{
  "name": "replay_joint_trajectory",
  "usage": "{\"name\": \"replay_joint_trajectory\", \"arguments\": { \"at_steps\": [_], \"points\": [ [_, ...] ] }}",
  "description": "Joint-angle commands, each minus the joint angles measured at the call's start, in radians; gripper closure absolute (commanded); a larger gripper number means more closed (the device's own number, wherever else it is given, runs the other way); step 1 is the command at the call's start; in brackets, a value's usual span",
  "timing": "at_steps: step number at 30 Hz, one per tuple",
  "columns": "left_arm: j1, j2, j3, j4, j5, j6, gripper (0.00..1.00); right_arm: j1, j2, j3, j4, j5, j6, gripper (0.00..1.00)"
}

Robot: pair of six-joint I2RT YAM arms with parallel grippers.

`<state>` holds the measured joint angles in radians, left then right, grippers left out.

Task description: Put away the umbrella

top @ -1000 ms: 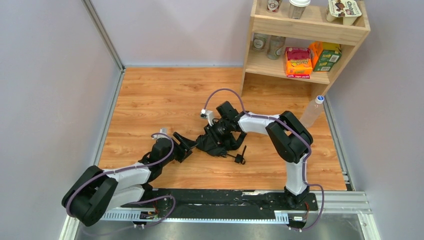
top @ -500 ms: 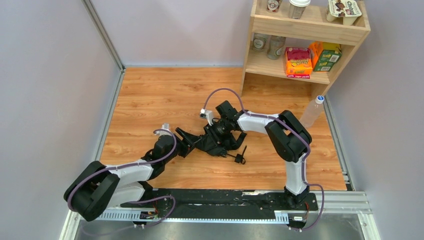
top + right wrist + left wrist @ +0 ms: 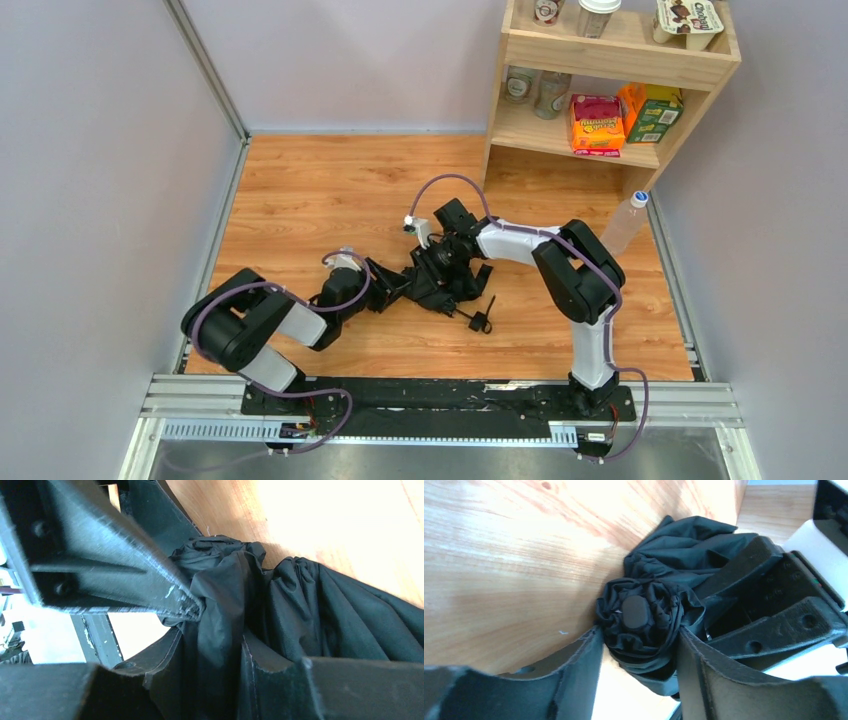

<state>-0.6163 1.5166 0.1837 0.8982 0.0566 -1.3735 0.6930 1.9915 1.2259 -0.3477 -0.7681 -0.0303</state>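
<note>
The umbrella (image 3: 432,287) is a crumpled black fabric bundle in the middle of the wooden floor, with its strap (image 3: 481,319) trailing to the near right. My left gripper (image 3: 393,291) comes from the left. In the left wrist view its fingers (image 3: 579,665) press both sides of the umbrella's bunched end (image 3: 644,630), around the round cap (image 3: 635,612). My right gripper (image 3: 441,267) comes from the right and is shut on a fold of the umbrella's fabric (image 3: 220,615). The shaft and handle are hidden.
A wooden shelf (image 3: 520,48) with snack boxes (image 3: 596,125), cups and bottles stands at the back right. A clear plastic bottle (image 3: 625,222) stands on the floor beside it. Grey walls close in the left, back and right sides.
My left arm has swung right and forward, and its fingers have come round the umbrella's left end. The right gripper has kept its hold and barely moved.
</note>
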Motion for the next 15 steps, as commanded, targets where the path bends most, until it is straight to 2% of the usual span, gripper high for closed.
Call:
{"name": "replay_joint_trajectory", "arguments": {
  "at_steps": [1, 3, 6, 7, 8, 10, 13, 15],
  "points": [
    [0.010, 0.120, 0.020, 0.090, 0.020, 0.042, 0.54, 0.053, 0.073, -0.040, -0.142, 0.050, -0.031, 1.00],
    [0.010, 0.117, 0.029, 0.065, 0.008, 0.082, 0.69, 0.066, 0.084, -0.025, -0.157, 0.067, -0.039, 1.00],
    [0.015, 0.091, 0.039, -0.016, 0.003, 0.116, 0.86, 0.071, 0.079, -0.026, -0.140, 0.070, -0.017, 1.00],
    [0.018, 0.076, 0.043, -0.030, 0.006, 0.122, 0.96, 0.071, 0.067, -0.026, -0.131, 0.096, -0.002, 1.00],
    [0.017, 0.067, 0.049, -0.088, 0.000, 0.122, 1.00, 0.071, 0.053, -0.031, -0.120, 0.119, 0.021, 0.96],
    [0.018, 0.044, 0.063, -0.163, 0.011, 0.123, 1.00, 0.074, 0.017, -0.037, -0.109, 0.162, 0.080, 0.83],
    [0.018, 0.039, 0.053, -0.179, 0.023, 0.103, 1.00, 0.085, -0.045, -0.040, -0.108, 0.245, 0.124, 0.61],
    [0.018, 0.039, 0.046, -0.186, 0.017, 0.096, 1.00, 0.092, -0.059, -0.026, -0.140, 0.282, 0.135, 0.60]
  ]
}}
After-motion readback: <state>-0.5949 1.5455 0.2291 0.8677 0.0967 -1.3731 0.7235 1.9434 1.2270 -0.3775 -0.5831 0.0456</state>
